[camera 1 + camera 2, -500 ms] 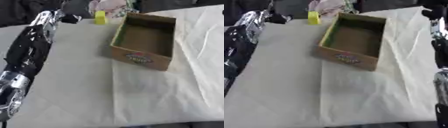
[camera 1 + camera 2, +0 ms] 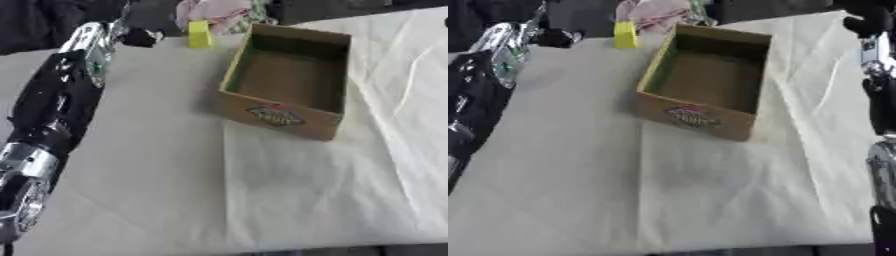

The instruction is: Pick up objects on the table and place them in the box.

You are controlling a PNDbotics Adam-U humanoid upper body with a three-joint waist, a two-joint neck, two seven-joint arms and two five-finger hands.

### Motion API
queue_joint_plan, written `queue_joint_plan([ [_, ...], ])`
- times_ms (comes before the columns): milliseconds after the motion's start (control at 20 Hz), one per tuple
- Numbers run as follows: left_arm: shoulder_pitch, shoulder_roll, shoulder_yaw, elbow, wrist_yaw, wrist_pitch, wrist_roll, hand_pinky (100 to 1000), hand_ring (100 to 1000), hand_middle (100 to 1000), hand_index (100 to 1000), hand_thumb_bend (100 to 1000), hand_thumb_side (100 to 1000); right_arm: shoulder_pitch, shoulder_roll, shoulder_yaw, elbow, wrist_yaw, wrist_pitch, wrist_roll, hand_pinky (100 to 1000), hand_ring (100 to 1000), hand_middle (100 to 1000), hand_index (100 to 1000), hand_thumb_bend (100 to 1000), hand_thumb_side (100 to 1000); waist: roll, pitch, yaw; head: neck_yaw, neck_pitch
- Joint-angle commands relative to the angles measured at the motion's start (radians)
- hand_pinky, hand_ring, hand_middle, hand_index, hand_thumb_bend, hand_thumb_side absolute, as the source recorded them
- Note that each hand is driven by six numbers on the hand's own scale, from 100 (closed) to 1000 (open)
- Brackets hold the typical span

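An open cardboard box [image 2: 325, 123] with a printed label on its front stands at the table's middle back, and it looks empty inside. A small yellow block [image 2: 199, 34] stands upright just beyond the box's far left corner. Behind it lies a pink bundle [image 2: 214, 12] at the table's far edge. My left arm stretches along the left side, and my left hand [image 2: 137, 36] shows as a dark shape left of the yellow block, apart from it. My right arm runs up the right edge, with my right hand [image 2: 866, 17] dark at the top right corner.
A creased white cloth [image 2: 262, 190] covers the table, with its front edge at the bottom of the view. Dark shapes lie beyond the far edge. My left forearm [image 2: 52, 105] lies over the table's left strip.
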Motion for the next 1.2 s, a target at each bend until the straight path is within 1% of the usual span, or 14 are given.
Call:
queue_joint_plan([
  [50,-0.028,0.033,0.004,-0.012,-0.014,0.005,0.002,781,908,879,905,445,571,-0.018,-0.007,0.004,-0.011,-0.005,-0.003,0.006,829,815,701,910,100,501,-0.002,-0.012,-0.01,0.0,-0.016],
  [100,-0.031,0.035,0.005,-0.011,-0.016,0.007,0.002,781,908,879,904,447,575,-0.019,-0.008,0.005,-0.012,-0.006,-0.003,0.008,829,815,700,910,100,501,-0.001,-0.011,-0.016,0.0,-0.02],
  [300,-0.051,0.054,0.022,0.002,-0.021,0.028,0.003,774,916,880,903,462,588,-0.033,-0.008,0.012,-0.018,-0.009,-0.005,0.016,829,815,700,910,100,500,0.01,-0.001,-0.071,0.012,-0.051],
  [450,-0.068,0.074,0.035,0.01,0.004,0.041,0.007,772,917,881,901,469,589,-0.046,-0.006,0.02,-0.021,-0.011,-0.005,0.025,829,816,699,910,100,500,0.018,0.013,-0.102,0.024,-0.078],
  [750,-0.102,0.125,0.052,0.049,0.014,0.069,0.032,767,912,875,897,458,580,-0.054,-0.005,0.027,-0.025,-0.001,-0.009,0.042,831,818,695,910,100,502,0.032,0.045,-0.151,0.042,-0.109],
  [850,-0.108,0.138,0.055,0.052,0.014,0.073,0.042,771,909,874,897,457,576,-0.055,-0.005,0.026,-0.026,0.003,-0.011,0.043,831,818,693,910,100,503,0.034,0.058,-0.158,0.046,-0.118],
  [1000,-0.116,0.148,0.056,0.044,0.006,0.073,0.044,778,906,873,897,463,566,-0.058,-0.003,0.026,-0.028,0.008,-0.011,0.045,832,818,690,909,100,505,0.032,0.081,-0.145,0.051,-0.129],
  [1200,-0.129,0.16,0.056,0.023,-0.012,0.052,0.018,788,901,870,893,421,516,-0.063,-0.002,0.028,-0.034,0.017,-0.015,0.051,834,819,687,909,100,508,0.033,0.116,-0.143,0.057,-0.147],
])
